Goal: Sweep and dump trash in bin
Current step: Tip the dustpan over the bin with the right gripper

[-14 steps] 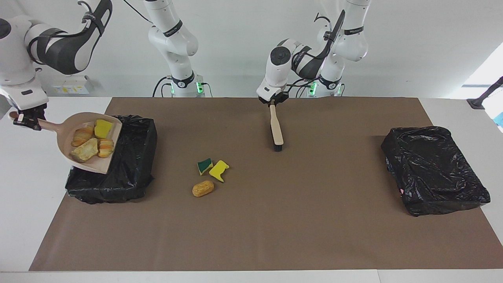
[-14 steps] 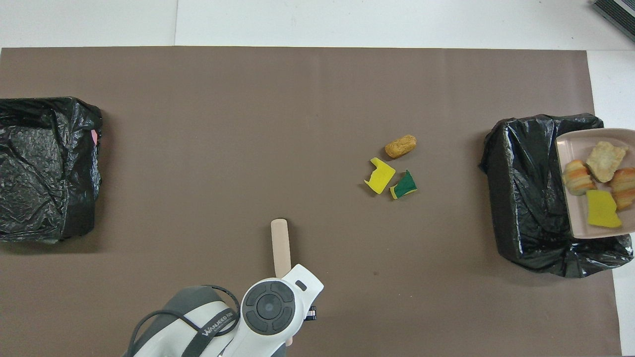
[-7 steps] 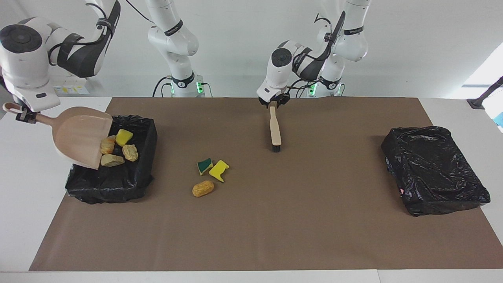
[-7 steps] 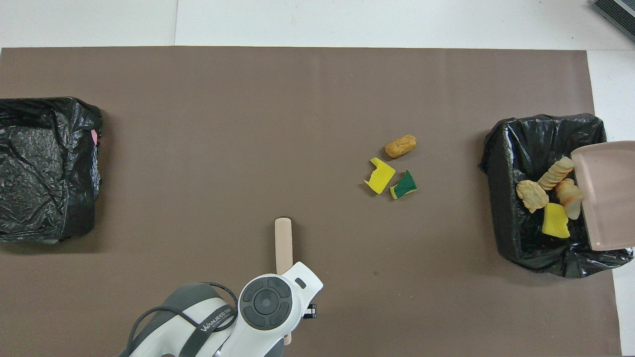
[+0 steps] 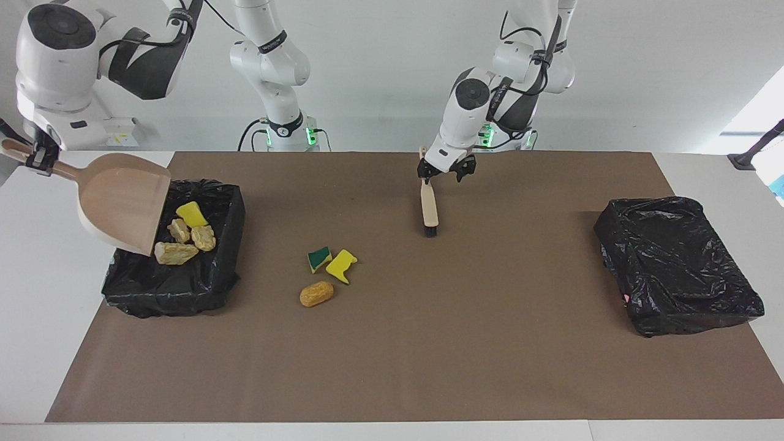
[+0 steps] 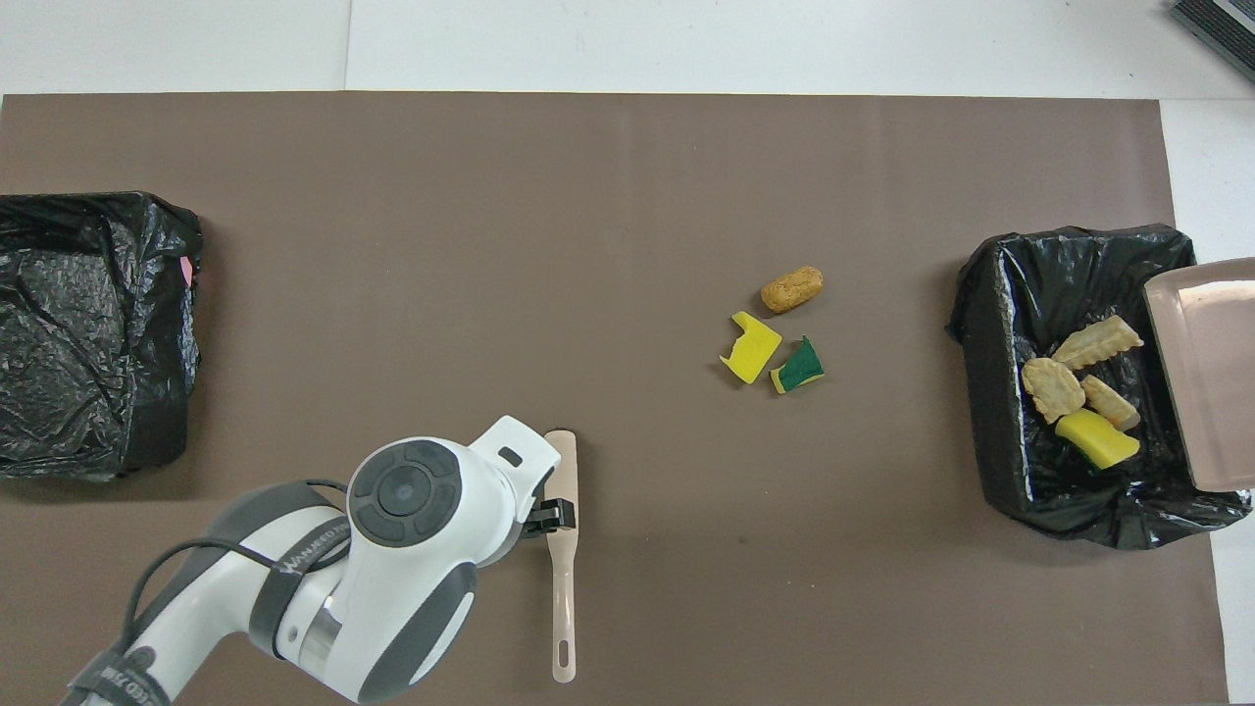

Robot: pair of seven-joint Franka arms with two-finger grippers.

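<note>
While the right gripper (image 5: 35, 160) pinched the tilted dustpan (image 5: 122, 199) over the bin (image 5: 202, 288), four light, soft trash scraps (image 5: 184, 236) lay inside; three lay on the table (image 5: 392, 343). Left gripper (image 5: 445, 174), jaws spread, hovered over the brush (image 5: 429, 205).

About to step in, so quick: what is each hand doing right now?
Left hand: open over the brush, holding nothing.
Right hand: shut on the dustpan handle.

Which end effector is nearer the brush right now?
Left. The left end effector is open, right beside the brush handle on the mat. The right end effector holds the dustpan over the bin.
</note>
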